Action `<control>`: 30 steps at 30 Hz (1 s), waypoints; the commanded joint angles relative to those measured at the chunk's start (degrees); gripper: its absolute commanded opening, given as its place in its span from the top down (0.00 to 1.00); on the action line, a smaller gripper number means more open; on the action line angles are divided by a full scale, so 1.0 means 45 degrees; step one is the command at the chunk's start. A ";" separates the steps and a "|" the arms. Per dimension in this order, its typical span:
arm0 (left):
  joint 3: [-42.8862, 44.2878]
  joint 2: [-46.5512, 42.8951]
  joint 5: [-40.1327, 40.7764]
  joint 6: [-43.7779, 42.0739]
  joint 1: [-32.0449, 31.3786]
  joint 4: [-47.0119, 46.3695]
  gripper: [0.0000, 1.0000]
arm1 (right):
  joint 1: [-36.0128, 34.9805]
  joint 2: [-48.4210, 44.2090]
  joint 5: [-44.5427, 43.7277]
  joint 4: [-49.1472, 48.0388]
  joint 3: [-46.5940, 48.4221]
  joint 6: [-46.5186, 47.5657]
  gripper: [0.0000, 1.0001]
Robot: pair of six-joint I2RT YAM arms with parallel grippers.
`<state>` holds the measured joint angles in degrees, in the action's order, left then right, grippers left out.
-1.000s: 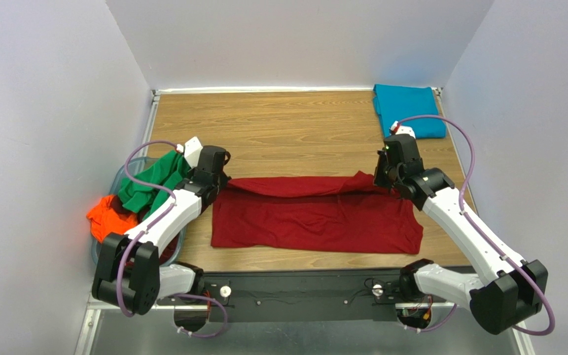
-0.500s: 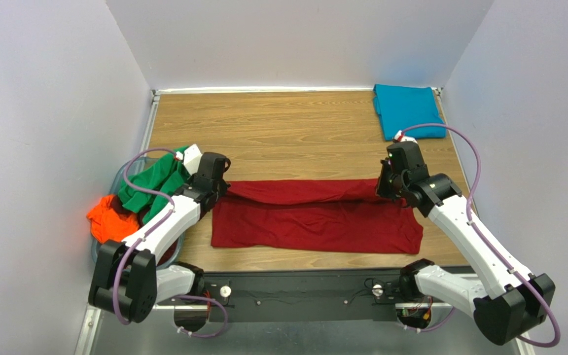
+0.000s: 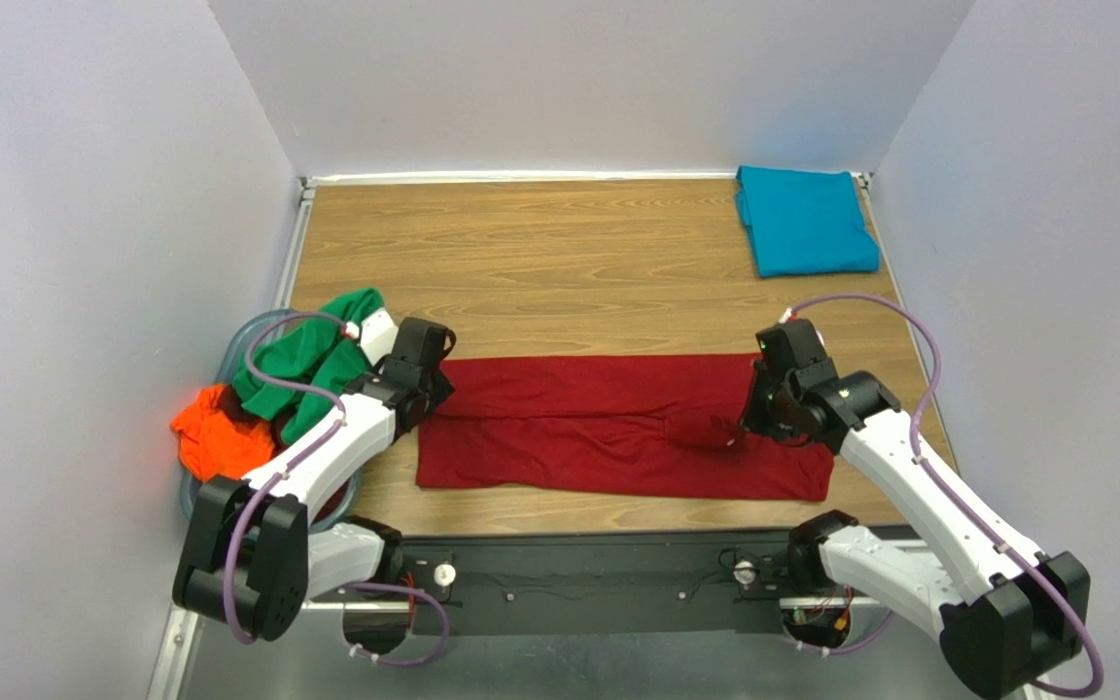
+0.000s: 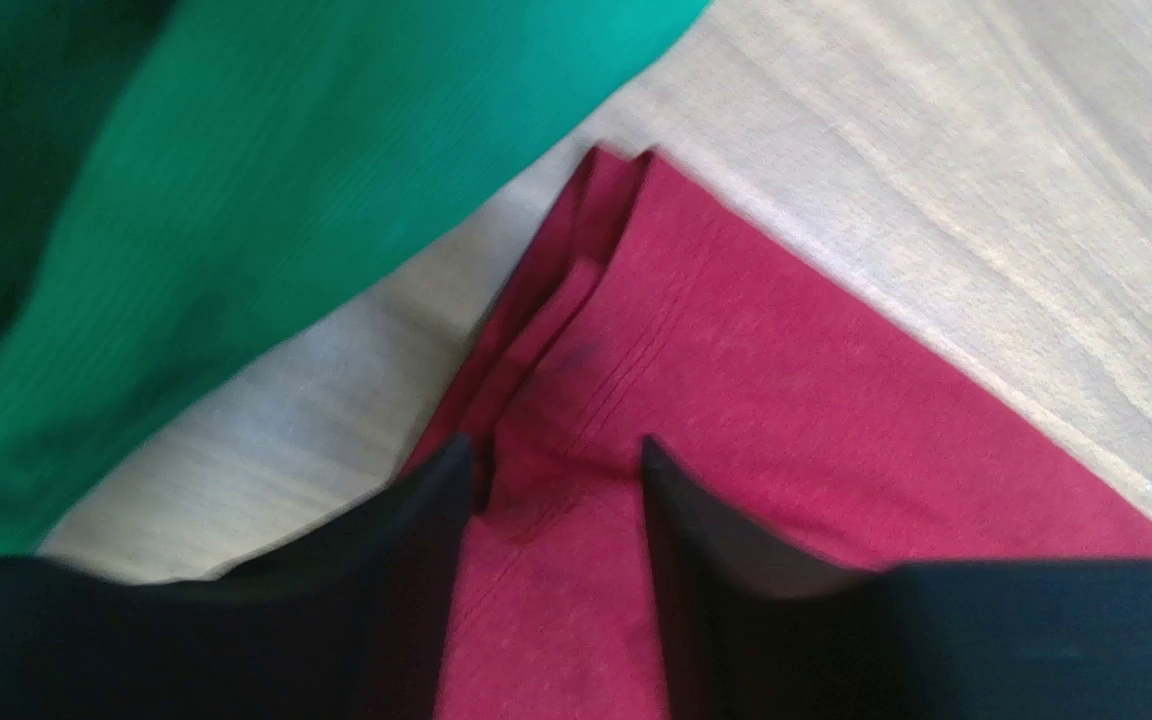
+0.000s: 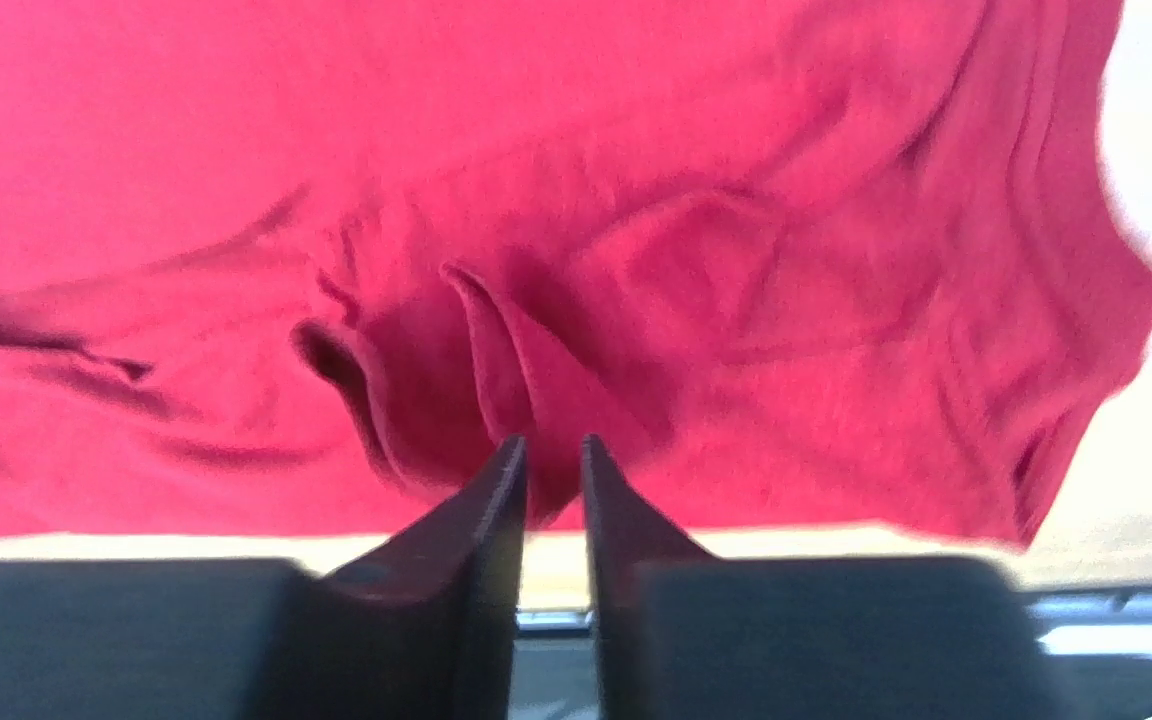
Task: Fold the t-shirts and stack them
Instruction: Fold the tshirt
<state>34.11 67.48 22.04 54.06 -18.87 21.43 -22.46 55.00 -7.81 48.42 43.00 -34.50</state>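
The dark red t-shirt (image 3: 595,426) lies across the near middle of the wooden table, doubled over lengthwise into a long band. At its left end my left gripper (image 3: 432,391) is open, its fingers standing apart over the shirt's bunched hem (image 4: 552,360). My right gripper (image 3: 746,426) is low over the right end. Its jaws are parted by a narrow gap, and a small raised fold of the red cloth (image 5: 515,375) sits at the tips. A folded teal-blue t-shirt (image 3: 806,219) lies at the far right corner. The green t-shirt (image 3: 303,358) and orange t-shirt (image 3: 216,430) are heaped at the left.
The green and orange shirts sit in a clear round tub (image 3: 236,355) off the table's left edge, right beside my left arm. Green cloth (image 4: 237,195) fills the upper left of the left wrist view. White walls close three sides. A black rail (image 3: 595,581) runs along the near edge.
Both grippers drew the red shirt's far edge toward the near side and lowered it, folding the shirt over itself. Both jaws, shut on the cloth before, now stand apart.
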 commanded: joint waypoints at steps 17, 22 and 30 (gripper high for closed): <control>0.1383 -0.1348 -0.1129 -0.0608 -0.1213 -0.0562 0.11 | -0.0068 0.0801 0.3454 -0.1267 0.1128 0.0848 0.00; 0.1951 0.0177 -0.1519 -0.1056 -0.2055 -0.1499 0.09 | -0.1060 0.2150 0.1454 -0.1230 0.0639 0.0228 0.00; 0.0917 0.1897 -0.2750 -0.1428 -0.2095 -0.3727 0.06 | -0.3310 0.3537 -0.0685 -0.1718 0.0756 -0.2000 0.00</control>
<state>40.12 73.78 13.02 49.41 -28.18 9.80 -37.15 69.45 -4.43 42.57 46.59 -38.63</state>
